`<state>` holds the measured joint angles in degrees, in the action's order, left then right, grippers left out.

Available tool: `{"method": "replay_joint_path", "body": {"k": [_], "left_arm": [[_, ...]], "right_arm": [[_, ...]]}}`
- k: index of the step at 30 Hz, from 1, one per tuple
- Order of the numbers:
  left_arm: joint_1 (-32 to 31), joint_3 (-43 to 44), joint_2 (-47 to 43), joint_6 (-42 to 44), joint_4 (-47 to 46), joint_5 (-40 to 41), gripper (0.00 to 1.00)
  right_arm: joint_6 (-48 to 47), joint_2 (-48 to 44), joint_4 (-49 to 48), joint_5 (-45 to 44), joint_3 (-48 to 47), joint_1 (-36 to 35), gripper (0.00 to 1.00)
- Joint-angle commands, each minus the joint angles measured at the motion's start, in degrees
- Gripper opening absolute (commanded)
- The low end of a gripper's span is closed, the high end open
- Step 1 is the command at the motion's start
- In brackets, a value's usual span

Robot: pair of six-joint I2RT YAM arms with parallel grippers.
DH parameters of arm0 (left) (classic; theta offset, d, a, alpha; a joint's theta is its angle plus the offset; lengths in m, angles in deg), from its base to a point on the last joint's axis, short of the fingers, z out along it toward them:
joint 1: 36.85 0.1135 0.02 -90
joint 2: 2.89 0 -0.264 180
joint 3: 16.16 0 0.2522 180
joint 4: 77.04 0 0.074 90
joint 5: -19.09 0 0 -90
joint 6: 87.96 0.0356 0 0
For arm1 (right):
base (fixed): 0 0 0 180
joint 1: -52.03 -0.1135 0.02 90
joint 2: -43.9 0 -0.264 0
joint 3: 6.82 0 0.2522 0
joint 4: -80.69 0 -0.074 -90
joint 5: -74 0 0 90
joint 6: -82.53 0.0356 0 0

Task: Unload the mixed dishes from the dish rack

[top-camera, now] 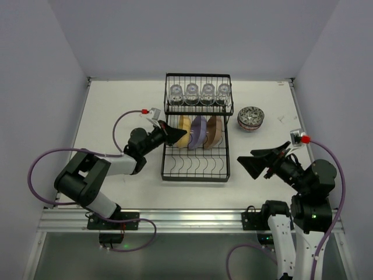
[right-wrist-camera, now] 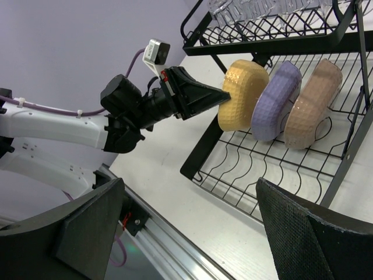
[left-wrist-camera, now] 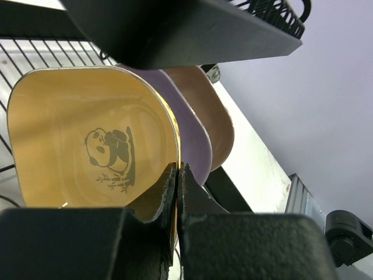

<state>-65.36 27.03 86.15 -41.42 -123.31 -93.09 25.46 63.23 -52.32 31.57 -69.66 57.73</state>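
One white desk [top-camera: 116, 105] carries everything, with the black wire dish rack [top-camera: 195, 178] at its middle, by far the biggest item. It looks rigid and stays put.

Three rounded-square plates stand on edge in the lower slots: yellow plate [left-wrist-camera: 70, 128] leftmost, purple plate [top-camera: 199, 132] just beside it, then brown plate [top-camera: 214, 132]. They read as stiff glazed ware, moderately heavy, smooth and slippery, likely to chip if knocked against wire or each other. The exposed upper rim is the sensible place to grip.

That is where the left hand [left-wrist-camera: 178, 172] sits: its pads are pinched nearly together on the yellow plate's rim, gripping it while it rests in the rack. A thin-edge pinch may let the plate swing, so I judge a straight lift out of the slot is needed.

To the right of the rack, the right hand [top-camera: 249, 163] hangs above the desk, spread wide and holding nothing.

A stack of patterned bowls [top-camera: 250, 118] sits on the desk right of the rack.

Four clear glasses [top-camera: 200, 93] line the upper shelf, light and fragile.
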Motion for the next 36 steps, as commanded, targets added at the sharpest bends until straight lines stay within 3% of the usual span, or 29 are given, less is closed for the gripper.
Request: {"method": "replay_joint_path", "body": {"k": [1, 7, 13, 19, 25, 28, 33, 36], "left_arm": [[0.21, -0.25, -0.44, -2.85, -8.52, -1.2, 0.0], [0.12, -1.21, -0.96, -4.26, -11.08, -1.47, 0.0], [0.04, -1.31, -9.38, -1.81, -3.19, -1.12, 0.0], [-0.23, -0.25, -17.04, 0.66, 14.57, 0.99, 0.0], [-1.46, 3.17, -25.29, 3.2, 41.34, 1.69, 0.0], [-3.04, 4.4, -31.61, 6.8, 50.49, 2.75, 0.0], [-9.18, 12.12, -36.56, 17.52, 68.0, 4.5, 0.0], [-17.78, 19.33, -35.52, 23.59, 79.87, 11.25, 0.0]], "right_arm": [[-0.41, -0.88, 0.52, 1.38, -2.42, 0.11, 0.95], [-1.02, -0.7, 1.31, 1.38, -3.04, 0.11, 0.95], [-0.32, -0.52, 0.43, 1.47, -2.69, 0.11, 0.95], [-0.41, 0.79, 0.6, 0.6, -3.74, 0.11, 0.95], [-3.31, 4.39, 4.46, -0.55, -7.43, -0.07, 0.95], [-3.66, 6.5, 4.82, -0.38, -8.22, -0.42, 0.95], [-3.31, 13.87, 5.35, 0.95, -9.8, -3.31, 0.93], [-2.26, 17.13, 5.18, -1.24, -10.51, -11.81, 0.92]]}}
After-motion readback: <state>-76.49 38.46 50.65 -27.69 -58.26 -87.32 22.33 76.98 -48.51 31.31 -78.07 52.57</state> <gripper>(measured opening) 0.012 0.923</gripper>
